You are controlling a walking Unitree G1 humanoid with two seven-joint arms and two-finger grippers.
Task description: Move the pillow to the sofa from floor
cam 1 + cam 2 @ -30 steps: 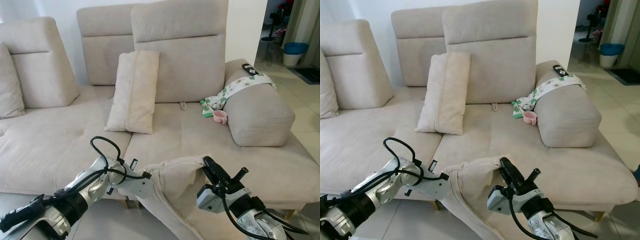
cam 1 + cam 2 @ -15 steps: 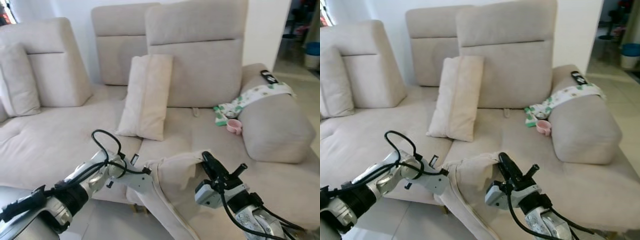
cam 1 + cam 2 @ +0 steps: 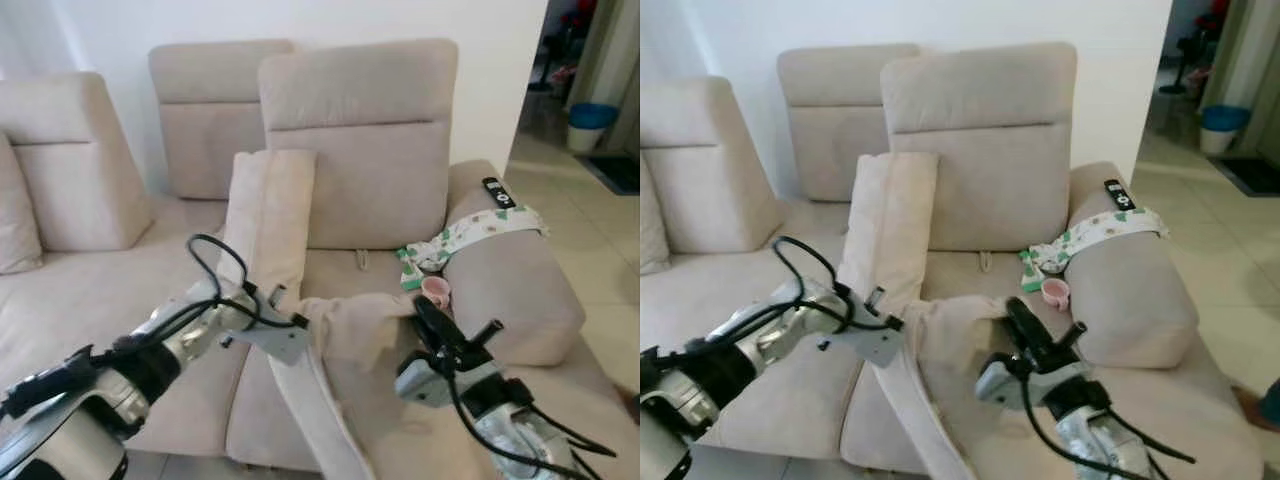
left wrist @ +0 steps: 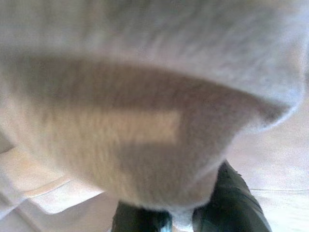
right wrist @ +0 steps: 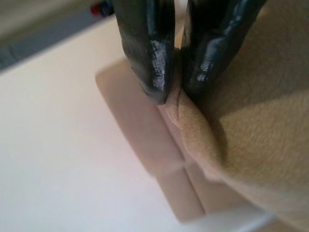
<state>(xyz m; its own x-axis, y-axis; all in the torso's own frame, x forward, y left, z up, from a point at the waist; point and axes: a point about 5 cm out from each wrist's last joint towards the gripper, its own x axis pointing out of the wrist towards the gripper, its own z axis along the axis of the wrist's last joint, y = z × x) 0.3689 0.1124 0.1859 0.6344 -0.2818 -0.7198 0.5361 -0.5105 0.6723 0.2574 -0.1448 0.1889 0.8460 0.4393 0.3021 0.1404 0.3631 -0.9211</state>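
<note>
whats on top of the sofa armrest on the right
A black remote lies on top of the armrest, beside a white cloth with green print draped across it. A small pink cup sits at its base. Whatever is under the cloth is hidden.

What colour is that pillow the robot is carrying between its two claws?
The pillow is plain beige, much like the sofa. It shows best in the left eye view.

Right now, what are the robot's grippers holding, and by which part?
Both hold the beige pillow: the left gripper pinches its left upper edge, the right gripper its right upper corner.
</note>
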